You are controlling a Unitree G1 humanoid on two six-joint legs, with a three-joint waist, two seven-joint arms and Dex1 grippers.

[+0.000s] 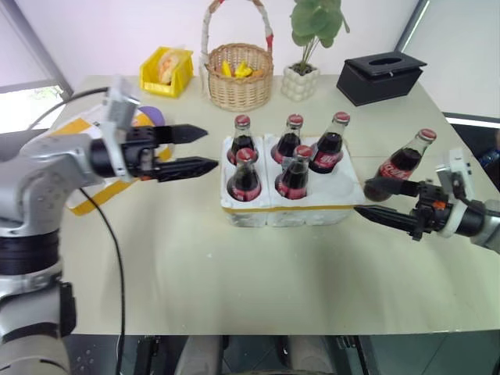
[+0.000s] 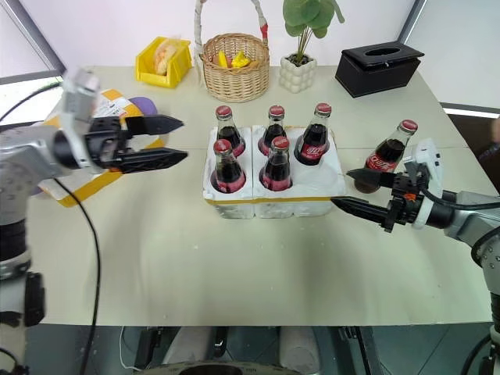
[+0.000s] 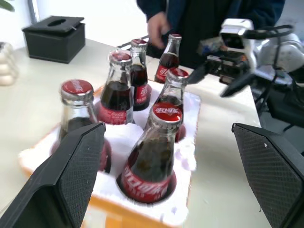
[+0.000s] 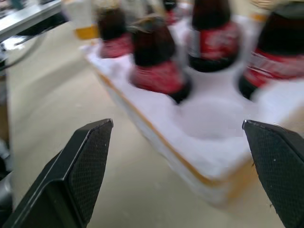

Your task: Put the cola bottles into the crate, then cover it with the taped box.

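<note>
Starting on my left: the taped box [image 2: 78, 176] lies flat at the table's left edge, partly hidden behind my left gripper [image 1: 195, 150], which hangs over the table with its jaws spread wide and nothing in them, pointing toward the crate [image 1: 289, 211].

Middle now: the crate sits in the centre of the table, yellow strip facing me, and five cola bottles [image 1: 244, 178] stand in its wells. The front well on my right side is empty.

Further right: the sixth bottle [image 2: 388, 160] stands on the table just beside the crate's right end, leaning a touch. My right gripper [image 2: 358, 191] is near its base, jaws fully apart, holding nothing.

So the job in hand, as I read it, is that last bottle. I'd close on the body below the label rather than the thin neck, lift clear of the foam rim, then lower it straight into the empty well so it doesn't knock its neighbours. The box waits until then.
</note>
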